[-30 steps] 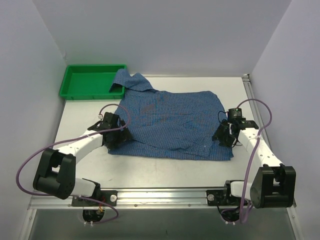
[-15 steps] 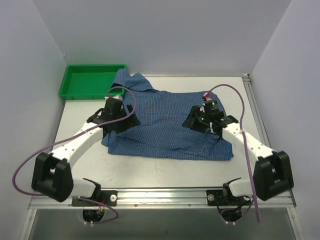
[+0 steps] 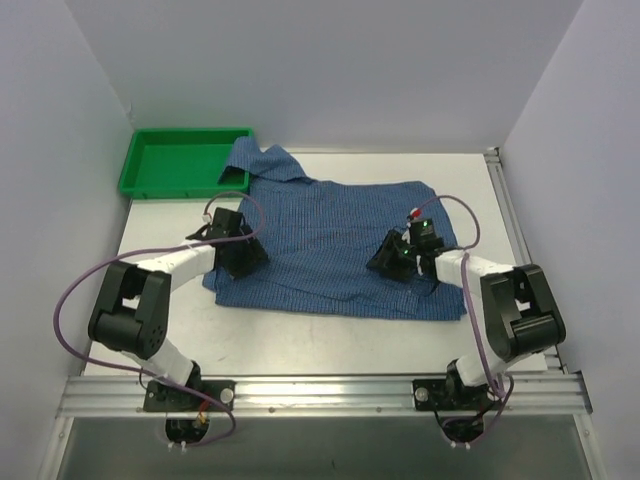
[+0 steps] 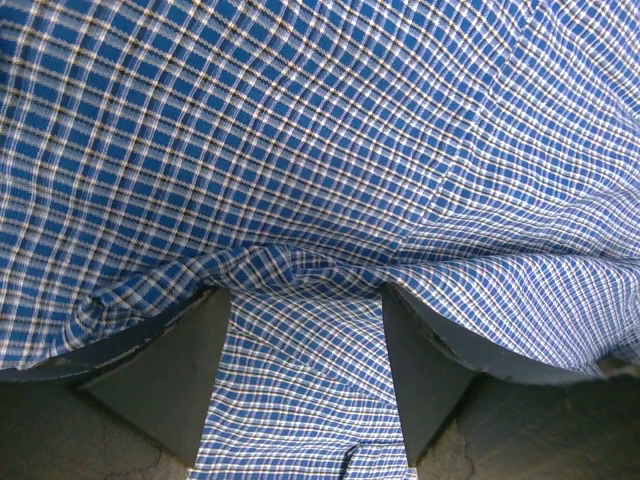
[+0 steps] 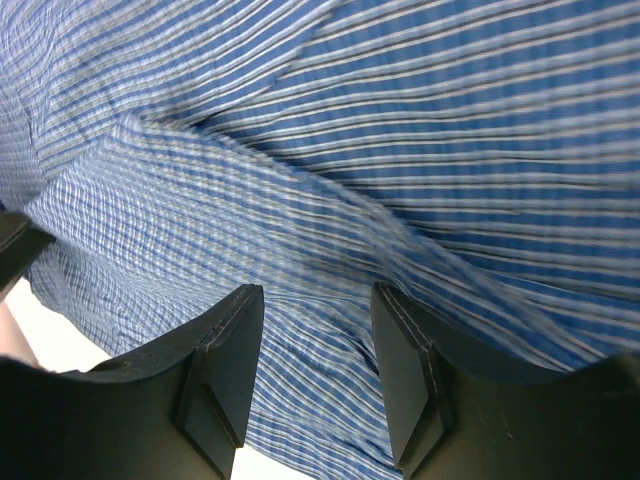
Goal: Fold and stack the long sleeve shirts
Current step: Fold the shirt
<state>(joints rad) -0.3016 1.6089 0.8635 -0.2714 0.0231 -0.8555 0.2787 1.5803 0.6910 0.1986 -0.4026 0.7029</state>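
Blue checked shirt [image 3: 340, 245] lies mid-table [image 3: 330, 335], collar end by the green tray [image 3: 175, 165]. It's roughly flat but wrinkled, sleeves seemingly drawn in over the body, near hem uneven. Judging by that, folding has barely begun: no neat packet, nothing stacked. L gripper [image 3: 240, 255] is at the shirt's left edge, jaws apart w/ a cloth ridge just beyond the tips, not pinched. R gripper [image 3: 397, 258] is on the right part, jaws apart too, cloth beneath.
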